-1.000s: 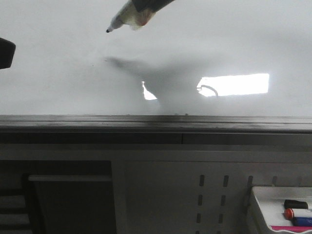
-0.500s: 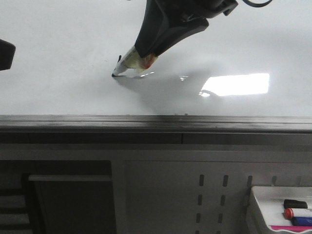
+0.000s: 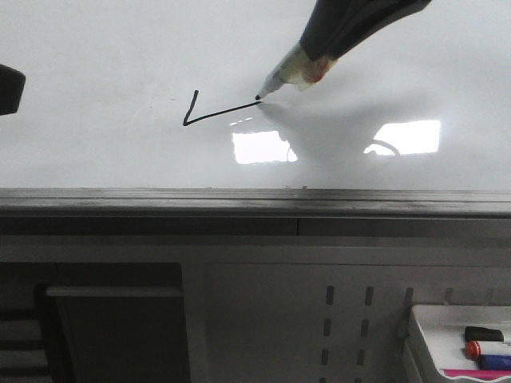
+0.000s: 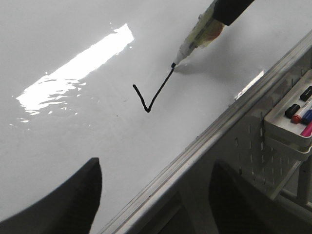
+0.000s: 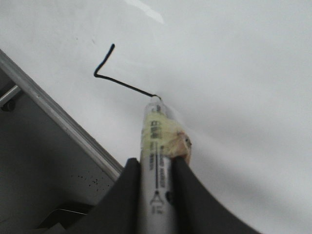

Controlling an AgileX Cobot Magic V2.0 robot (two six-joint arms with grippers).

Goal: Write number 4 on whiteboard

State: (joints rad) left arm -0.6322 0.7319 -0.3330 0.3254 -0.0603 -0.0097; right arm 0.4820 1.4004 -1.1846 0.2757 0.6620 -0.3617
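We see the right gripper (image 5: pixel 156 170) with its jaws closed on a marker pen (image 5: pixel 155 146), the barrel clamped between the two dark fingers (image 5: pixel 127 195). The pen's black tip touches the whiteboard (image 3: pixel 96 48) at the far end of a freshly drawn line. The number 4 (image 3: pixel 209 113) is only partly there: a short slanted downstroke and a long slanted crossbar that meet in a sharp corner, with the pen tip resting at the crossbar's end; there is no long vertical stroke. The mark sits near the middle of the board, above the dark grey ledge (image 3: pixel 255 203) along its lower edge.

The left gripper (image 4: pixel 53 200) hangs over the board well apart from the writing; its two dark fingers stand apart, with the jaws part open. A tray of markers (image 3: pixel 459 339) hangs below the ledge on the right.
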